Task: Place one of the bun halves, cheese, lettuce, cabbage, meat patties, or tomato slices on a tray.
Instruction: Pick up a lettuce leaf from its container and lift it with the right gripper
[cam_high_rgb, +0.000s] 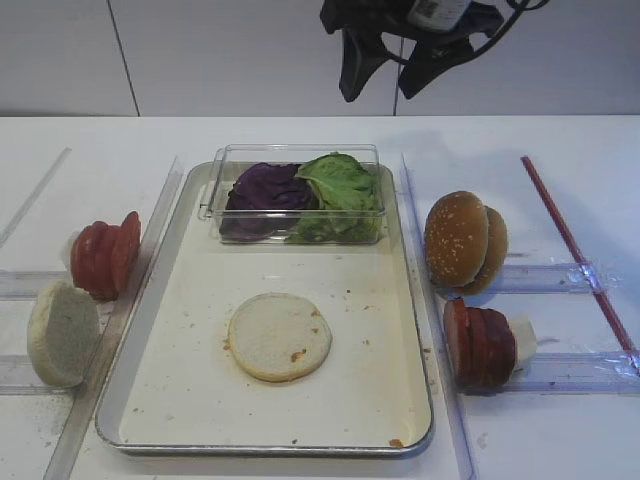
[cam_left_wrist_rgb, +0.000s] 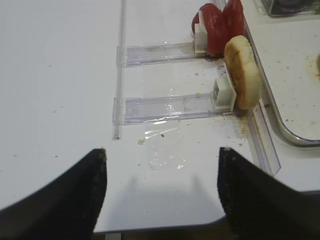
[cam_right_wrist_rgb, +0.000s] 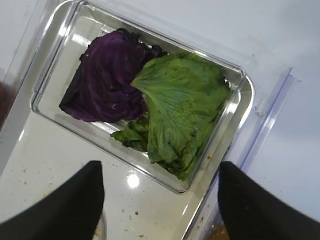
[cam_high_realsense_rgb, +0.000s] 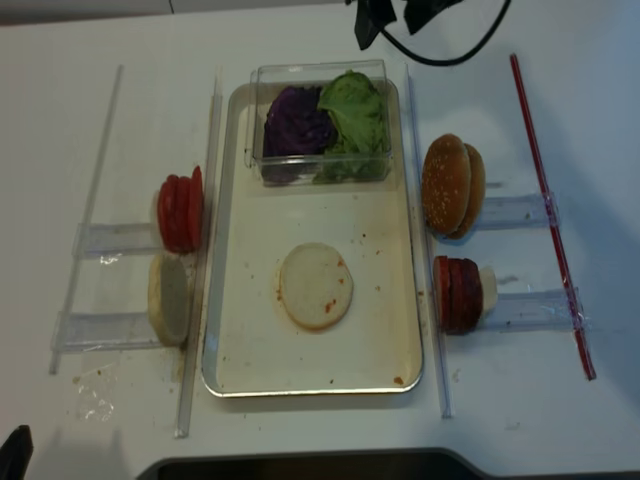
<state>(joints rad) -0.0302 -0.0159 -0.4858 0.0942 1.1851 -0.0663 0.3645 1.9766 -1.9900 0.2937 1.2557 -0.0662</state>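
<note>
Right hand (cam_right_wrist_rgb: 160, 200) spread, empty, hovering above box (cam_right_wrist_rgb: 226, 131). Advice: drop onto lettuce (cam_right_wrist_rgb: 182, 107) at its right half, clear of cabbage (cam_right_wrist_rgb: 105, 75); pinch one leaf.

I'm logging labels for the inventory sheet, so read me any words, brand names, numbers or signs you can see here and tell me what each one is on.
No text can be read anywhere.
White label on the right hand, top edge of the high view: print too small and blurred to read.

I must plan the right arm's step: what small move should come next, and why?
Probably lower the right gripper onto the lettuce. Its jaws stand apart above the clear box, nothing is held, and the tray holds only one pale bun half.
</note>
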